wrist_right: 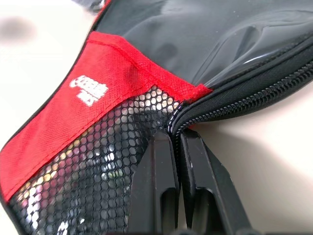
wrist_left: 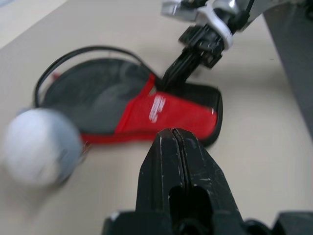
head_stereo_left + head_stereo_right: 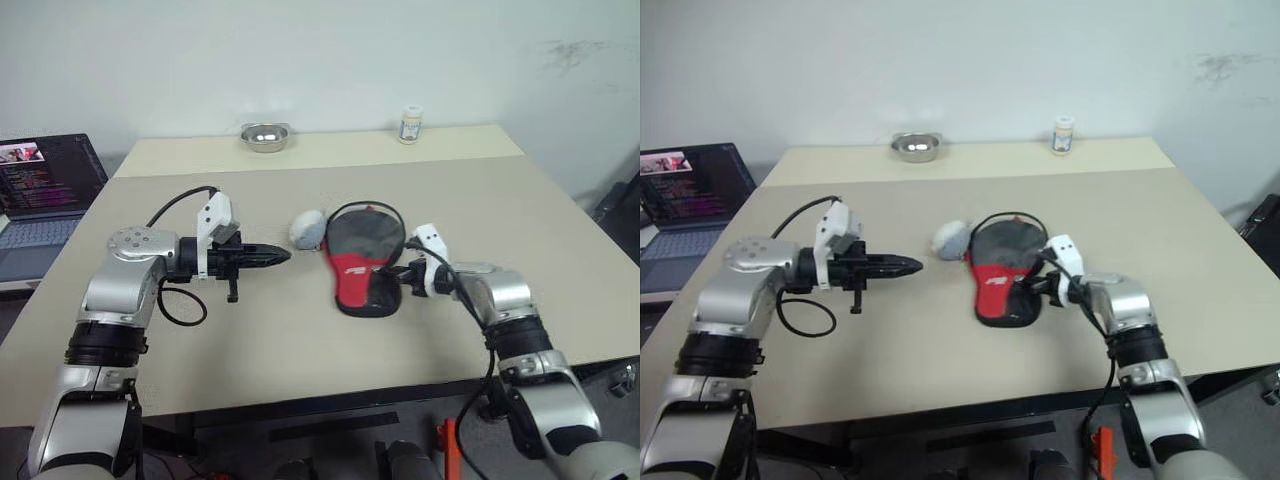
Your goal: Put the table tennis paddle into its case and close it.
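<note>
Right end effector [image 1: 175, 142] pinches the case [image 3: 362, 262] at its zipper edge (paddle hidden); left end effector [image 3: 272, 257] is closed, empty.

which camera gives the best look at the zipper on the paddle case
The right wrist view: the zipper teeth run along the case edge right above the right hand. The left wrist view shows the whole case with only a dark rim; the two head views show it small, with no teeth visible.

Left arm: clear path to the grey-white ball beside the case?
Probably yes. The ball lies just past the shut left gripper, bare table between them; the case sits beyond the ball.
</note>
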{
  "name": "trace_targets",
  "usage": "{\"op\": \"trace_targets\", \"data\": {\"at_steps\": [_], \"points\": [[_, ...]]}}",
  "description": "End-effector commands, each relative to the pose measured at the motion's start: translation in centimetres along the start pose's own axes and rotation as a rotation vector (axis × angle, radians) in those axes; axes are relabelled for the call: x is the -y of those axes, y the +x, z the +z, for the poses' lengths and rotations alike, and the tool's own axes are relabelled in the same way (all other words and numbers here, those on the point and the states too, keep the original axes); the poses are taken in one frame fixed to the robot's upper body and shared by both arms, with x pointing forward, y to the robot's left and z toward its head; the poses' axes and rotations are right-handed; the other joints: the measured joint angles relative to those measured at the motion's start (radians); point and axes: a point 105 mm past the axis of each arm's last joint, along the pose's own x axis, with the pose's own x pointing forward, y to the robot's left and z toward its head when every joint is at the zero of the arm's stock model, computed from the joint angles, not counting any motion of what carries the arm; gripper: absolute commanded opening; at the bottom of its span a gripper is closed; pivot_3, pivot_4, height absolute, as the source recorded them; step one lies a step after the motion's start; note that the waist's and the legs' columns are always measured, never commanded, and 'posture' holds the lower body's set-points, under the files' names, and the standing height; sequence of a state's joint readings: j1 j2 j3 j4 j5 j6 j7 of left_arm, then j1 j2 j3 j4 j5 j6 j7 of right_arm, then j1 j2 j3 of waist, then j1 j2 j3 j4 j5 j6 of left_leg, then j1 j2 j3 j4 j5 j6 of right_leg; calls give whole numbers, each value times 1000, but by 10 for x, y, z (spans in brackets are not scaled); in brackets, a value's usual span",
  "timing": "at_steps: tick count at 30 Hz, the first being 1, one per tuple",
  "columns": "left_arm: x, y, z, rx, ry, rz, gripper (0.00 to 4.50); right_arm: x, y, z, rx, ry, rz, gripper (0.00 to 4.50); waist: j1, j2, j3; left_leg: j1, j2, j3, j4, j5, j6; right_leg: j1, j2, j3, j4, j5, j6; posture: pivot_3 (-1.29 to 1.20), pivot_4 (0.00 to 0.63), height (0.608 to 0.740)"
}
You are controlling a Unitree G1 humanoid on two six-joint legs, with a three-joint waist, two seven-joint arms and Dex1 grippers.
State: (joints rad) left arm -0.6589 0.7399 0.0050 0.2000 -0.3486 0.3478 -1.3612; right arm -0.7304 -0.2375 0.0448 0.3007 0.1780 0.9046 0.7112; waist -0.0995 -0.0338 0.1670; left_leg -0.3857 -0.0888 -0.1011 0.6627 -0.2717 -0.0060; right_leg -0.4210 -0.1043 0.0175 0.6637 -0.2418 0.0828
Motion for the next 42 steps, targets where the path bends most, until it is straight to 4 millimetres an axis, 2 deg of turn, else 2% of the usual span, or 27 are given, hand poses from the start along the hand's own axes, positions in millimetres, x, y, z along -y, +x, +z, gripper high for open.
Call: {"op": "trace_targets", "data": {"at_steps": [1, 5, 9, 15, 20, 27, 35, 42], "points": [[10, 1, 15, 27, 31, -32, 0, -36, 4, 5, 28, -22, 98, 15, 6, 0, 0, 0, 0, 0, 0, 0, 0, 0, 0, 0, 0, 0, 0, 0, 150, 740], [23, 4, 11, 18, 5, -79, 0, -60, 0, -8, 4, -45, 165, 15, 17, 1, 1, 0, 0, 0, 0, 0, 0, 0, 0, 0, 0, 0, 0, 0, 150, 740], [28, 4, 8, 8, -12, -96, 0, -64, -2, -16, -3, -26, 140, 15, 19, 1, 1, 0, 0, -1, 0, -1, 1, 0, 0, 0, -1, 0, 0, 0, 150, 740], [39, 4, -4, -48, -13, -136, 0, -53, -19, -29, -18, 41, 66, 15, 26, 1, 1, 0, -1, 0, -1, -1, 1, 0, 0, 0, -2, 0, 0, 0, 150, 740], [41, 6, -4, -45, -17, -137, 0, -51, -31, -37, -16, 105, 20, 15, 50, 1, 1, -1, -1, -1, -1, -1, 1, 0, 0, -1, -3, 0, 0, 0, 150, 740], [41, 6, -4, -50, -16, -137, 0, -60, -47, -50, -23, 151, 4, 15, 68, 1, 1, -1, -1, -1, -1, -1, 2, 1, 0, -2, -4, 0, 0, 0, 150, 740], [39, 7, -7, -49, -13, -145, 0, -54, -63, -56, -47, 147, -32, 15, 68, 1, 1, -1, -1, -1, -1, -1, 2, 1, 0, -2, -4, 0, 0, 0, 150, 740], [39, 8, -9, -47, -11, -149, 0, -47, -69, -49, -46, 123, -47, 15, 68, 1, 1, -1, -1, -1, -1, -1, 2, 2, -1, -2, -5, 0, 0, 0, 150, 740]]}}
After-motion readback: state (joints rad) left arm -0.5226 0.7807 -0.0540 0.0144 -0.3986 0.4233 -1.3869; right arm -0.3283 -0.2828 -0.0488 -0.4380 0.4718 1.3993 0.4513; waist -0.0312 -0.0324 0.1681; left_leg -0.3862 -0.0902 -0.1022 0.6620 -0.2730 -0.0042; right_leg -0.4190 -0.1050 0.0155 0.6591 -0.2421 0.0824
